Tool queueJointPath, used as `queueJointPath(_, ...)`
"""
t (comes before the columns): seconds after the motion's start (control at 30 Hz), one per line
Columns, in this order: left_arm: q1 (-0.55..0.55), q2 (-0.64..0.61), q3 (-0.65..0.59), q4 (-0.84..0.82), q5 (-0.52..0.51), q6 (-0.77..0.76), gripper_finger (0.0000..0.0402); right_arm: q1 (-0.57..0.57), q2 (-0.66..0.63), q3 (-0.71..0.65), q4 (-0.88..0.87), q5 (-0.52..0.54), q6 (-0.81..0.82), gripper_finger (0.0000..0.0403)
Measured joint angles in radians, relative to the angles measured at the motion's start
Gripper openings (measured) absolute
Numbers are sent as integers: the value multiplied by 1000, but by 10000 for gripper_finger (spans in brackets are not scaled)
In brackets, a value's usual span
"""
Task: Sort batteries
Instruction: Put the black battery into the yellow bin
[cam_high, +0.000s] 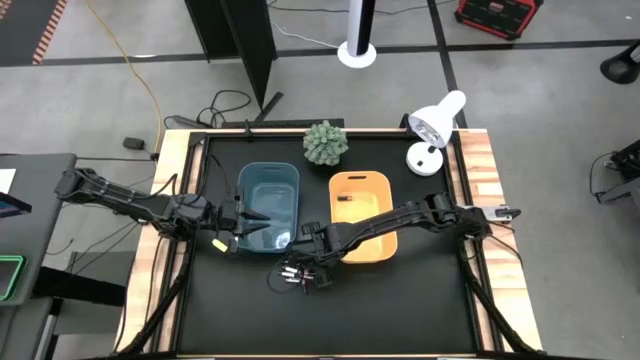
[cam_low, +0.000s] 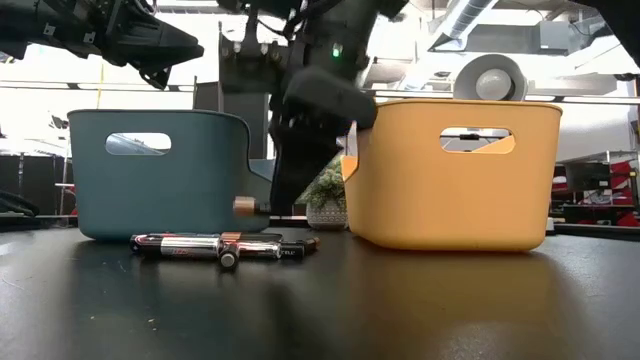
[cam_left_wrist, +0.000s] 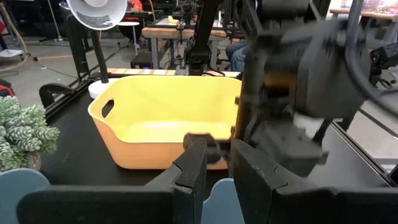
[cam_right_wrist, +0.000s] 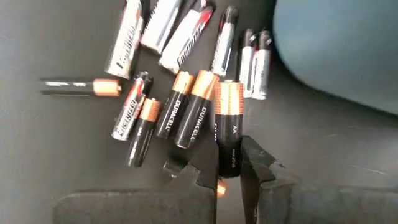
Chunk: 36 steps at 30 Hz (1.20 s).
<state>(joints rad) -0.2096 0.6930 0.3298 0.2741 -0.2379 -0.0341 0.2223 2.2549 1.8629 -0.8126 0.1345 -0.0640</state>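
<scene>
- The sort looks at an early stage: most batteries (cam_right_wrist: 180, 81) lie in a loose heap on the desk (cam_high: 400, 310), well back from its front edge, just in front of the blue bin (cam_high: 269, 205).
- The orange bin (cam_high: 362, 215) holds one small dark piece near its back wall, probably a battery already sorted; I cannot tell whether the blue bin holds any.
- The right pincer (cam_right_wrist: 229, 168) is down at the heap, its jaws narrow and closed on one black-and-copper AA battery (cam_right_wrist: 228, 124), which lies lengthwise between the fingers.
- The left pincer (cam_left_wrist: 217, 163) hangs above the blue bin's front part, jaws narrow with nothing between them.
- Count in the right wrist view: about twelve batteries on the desk, roughly half silvery-white and half black with copper ends; some overlap, so the count is loose.
- Two bins, one blue and one orange, stand side by side mid-desk.
- Left to do, as I judge it: nearly the whole heap must go into the bins.
</scene>
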Motion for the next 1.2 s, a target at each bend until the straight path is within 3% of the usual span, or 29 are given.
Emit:
queueJointPath(0.63,0,0,0,-17,0,1,71,14,-233,0,-1,2,-97,41)
queueJointPath(0.9,0,0,0,-24,0,0,71,-54,-295,0,-197,96,-68,41)
queueJointPath(1.2,0,0,0,-33,0,-5,71,-164,-348,-67,-312,100,-55,41)
